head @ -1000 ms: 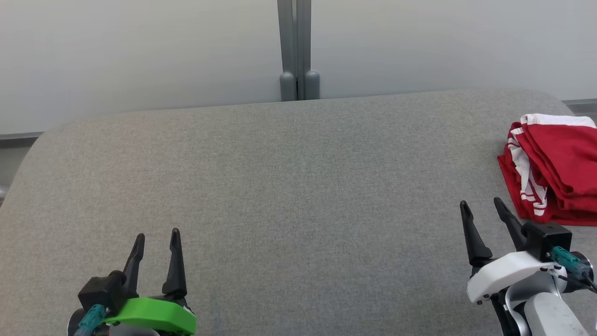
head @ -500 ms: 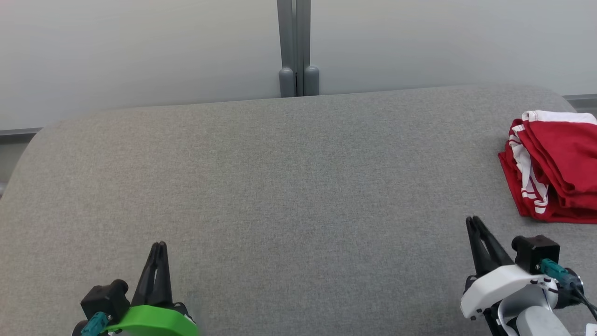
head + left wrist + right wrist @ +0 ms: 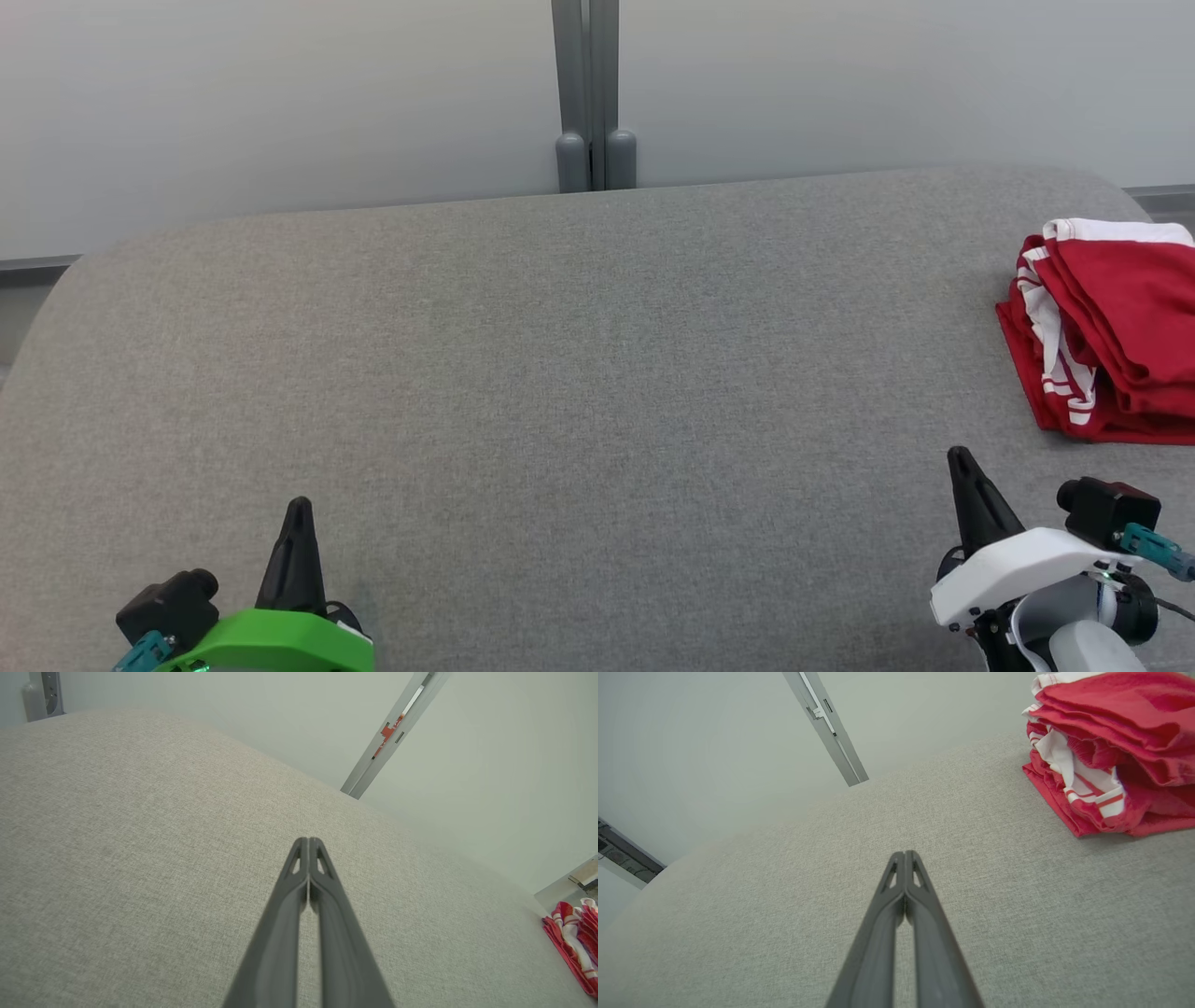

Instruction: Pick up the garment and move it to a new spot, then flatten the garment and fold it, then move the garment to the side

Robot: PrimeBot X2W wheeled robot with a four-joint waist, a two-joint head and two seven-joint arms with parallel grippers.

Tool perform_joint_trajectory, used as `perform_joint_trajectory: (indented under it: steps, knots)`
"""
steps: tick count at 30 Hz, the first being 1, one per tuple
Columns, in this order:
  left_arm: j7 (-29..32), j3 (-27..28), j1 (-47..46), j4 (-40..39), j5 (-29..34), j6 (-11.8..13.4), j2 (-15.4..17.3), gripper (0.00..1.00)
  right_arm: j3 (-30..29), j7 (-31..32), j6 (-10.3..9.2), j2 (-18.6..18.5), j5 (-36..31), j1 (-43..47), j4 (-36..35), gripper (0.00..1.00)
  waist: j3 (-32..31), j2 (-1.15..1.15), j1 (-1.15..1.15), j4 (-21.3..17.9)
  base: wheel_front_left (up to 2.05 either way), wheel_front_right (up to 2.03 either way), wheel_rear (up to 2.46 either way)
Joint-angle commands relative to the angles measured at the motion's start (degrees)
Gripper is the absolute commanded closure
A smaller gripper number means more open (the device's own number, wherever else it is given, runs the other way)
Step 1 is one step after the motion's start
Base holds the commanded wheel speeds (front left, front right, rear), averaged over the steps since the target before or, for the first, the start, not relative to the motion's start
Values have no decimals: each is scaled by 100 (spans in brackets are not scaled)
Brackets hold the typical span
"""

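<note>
At the far right edge of the grey fabric-covered surface (image 3: 597, 373) lies the red and white garment (image 3: 1111, 327), folded into a thick, layered bundle with its white striped trim turned toward the middle of the surface. In the head view its right side runs off the frame, so I cannot tell how far it reaches that way. I am not touching it with either arm.

My left gripper (image 3: 299, 511) sits at the lower left of the head view, above its green wrist cover (image 3: 280, 644). Both dark fingers are pressed together into one point with nothing between them. In my left wrist view the two fingers meet at the tips over bare grey fabric. The garment shows small at the far lower right there, well apart from them.

My right gripper (image 3: 963, 462) sits at the lower right, rising from its white wrist cover (image 3: 1013, 565), and its fingers are likewise closed tip to tip on nothing. It is near the garment, which lies beyond and to the right of the tips, with a strip of bare fabric between. In my right wrist view the bundle is at the upper right, its stacked red folds and white striped band plain to see.

Behind the surface stands a pale wall (image 3: 280, 93), split by a grey post (image 3: 588, 93) that comes down to the surface's far edge.
</note>
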Motion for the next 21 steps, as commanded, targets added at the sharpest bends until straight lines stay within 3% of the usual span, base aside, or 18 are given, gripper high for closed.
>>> perform_joint_trajectory:
  steps: [1,21]
  knots:
    - [47,44,-151,-108,-208,-31,16,100,-49,40,-1,-7,229,-118,-125,100,2,0,0,-2,0,0,0]
    - [507,230,-270,-226,-1763,-61,25,100,-241,417,-3,117,1921,-140,-290,100,27,0,0,-30,0,0,0]
